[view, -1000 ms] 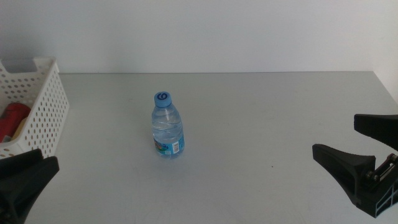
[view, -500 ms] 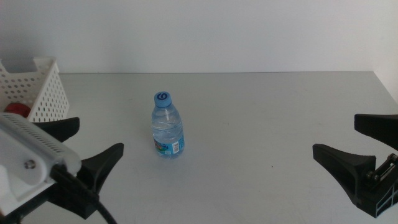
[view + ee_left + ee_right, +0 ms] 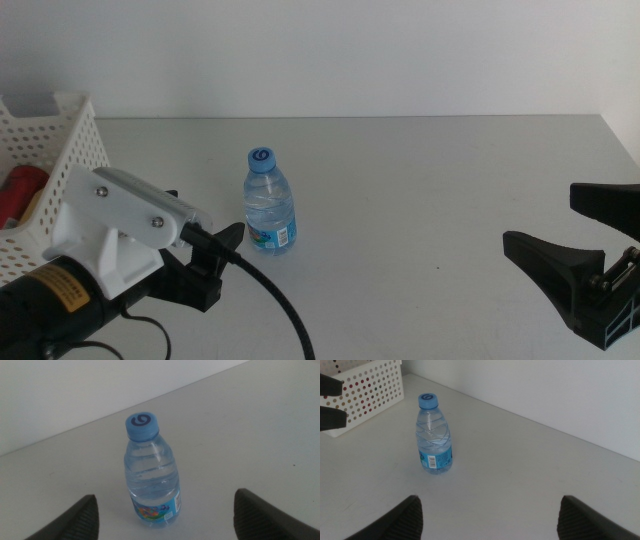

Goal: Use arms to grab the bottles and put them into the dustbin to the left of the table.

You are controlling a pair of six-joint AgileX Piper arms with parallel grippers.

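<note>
A clear water bottle (image 3: 270, 205) with a blue cap stands upright near the middle of the table (image 3: 420, 170). My left gripper (image 3: 205, 215) is open just left of it, well above the table; in the left wrist view the bottle (image 3: 152, 475) stands ahead of the open left gripper (image 3: 165, 496), not between the jaws. The white perforated dustbin (image 3: 70, 165) sits at the far left with a red can (image 3: 20, 188) inside. My right gripper (image 3: 540, 218) waits open at the right edge; from there the bottle (image 3: 434, 435) is well ahead of the right gripper (image 3: 489, 502).
The left arm's white housing (image 3: 125, 230) and black cable (image 3: 285, 320) fill the lower left. The dustbin (image 3: 370, 390) stands close behind the left arm. A white wall backs the table's far edge.
The left arm has moved from the bottom-left corner and swung in toward the bottle, ending close beside it. The bottle and the right gripper have not moved.
</note>
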